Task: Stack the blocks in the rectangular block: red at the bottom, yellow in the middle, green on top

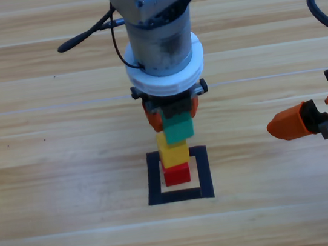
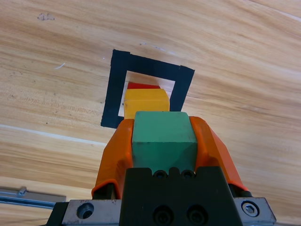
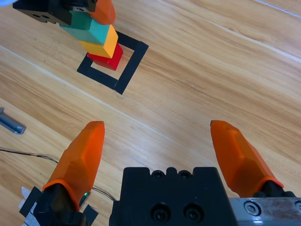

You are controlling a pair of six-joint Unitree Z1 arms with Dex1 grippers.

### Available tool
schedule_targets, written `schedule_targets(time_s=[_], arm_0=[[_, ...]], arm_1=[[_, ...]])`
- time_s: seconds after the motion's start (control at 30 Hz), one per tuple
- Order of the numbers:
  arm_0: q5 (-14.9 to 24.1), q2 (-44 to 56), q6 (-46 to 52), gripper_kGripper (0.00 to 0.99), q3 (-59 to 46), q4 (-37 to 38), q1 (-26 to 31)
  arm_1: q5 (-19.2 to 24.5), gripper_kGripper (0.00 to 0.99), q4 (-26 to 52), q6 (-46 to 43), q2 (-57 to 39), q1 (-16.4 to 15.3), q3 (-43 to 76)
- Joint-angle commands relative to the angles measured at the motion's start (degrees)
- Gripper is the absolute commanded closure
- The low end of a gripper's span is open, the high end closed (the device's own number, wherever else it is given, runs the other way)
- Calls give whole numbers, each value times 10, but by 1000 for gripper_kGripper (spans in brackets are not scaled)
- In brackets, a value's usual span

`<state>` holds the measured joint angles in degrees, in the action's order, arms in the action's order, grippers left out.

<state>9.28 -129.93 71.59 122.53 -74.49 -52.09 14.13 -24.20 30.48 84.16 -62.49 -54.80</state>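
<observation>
The red cube (image 1: 176, 174) sits inside the black tape rectangle (image 1: 154, 179), with the yellow cube (image 1: 173, 153) stacked on it. My left gripper (image 1: 173, 117) comes down from the top and is shut on the green cube (image 1: 179, 128), held at the yellow cube's top, slightly offset. The left wrist view shows the green cube (image 2: 163, 138) between the orange jaws, with the yellow cube (image 2: 146, 100), the red cube (image 2: 142, 85) and the tape rectangle (image 2: 115, 89) below. My right gripper (image 3: 157, 155) is open and holds nothing, waiting at the right edge (image 1: 310, 116). Its view shows the stack: green cube (image 3: 89, 29), yellow cube (image 3: 102, 44), red cube (image 3: 107, 60).
A black cable (image 1: 87, 34) sticks out from the left arm. A small metal part (image 3: 10, 121) lies on the table in the right wrist view. Bare wooden tabletop (image 1: 55, 175) lies around the rectangle.
</observation>
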Motion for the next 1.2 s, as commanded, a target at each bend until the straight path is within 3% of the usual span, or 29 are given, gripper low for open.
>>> schedule_targets(time_s=[0.03,1.2], arm_0=[[2,-32,-1,919,-4,-3,-15],[-3,-46,-27,919,-20,0,-1]], arm_1=[[-10,0,7,-2,14,4,18],[-17,0,7,-3,22,4,15]])
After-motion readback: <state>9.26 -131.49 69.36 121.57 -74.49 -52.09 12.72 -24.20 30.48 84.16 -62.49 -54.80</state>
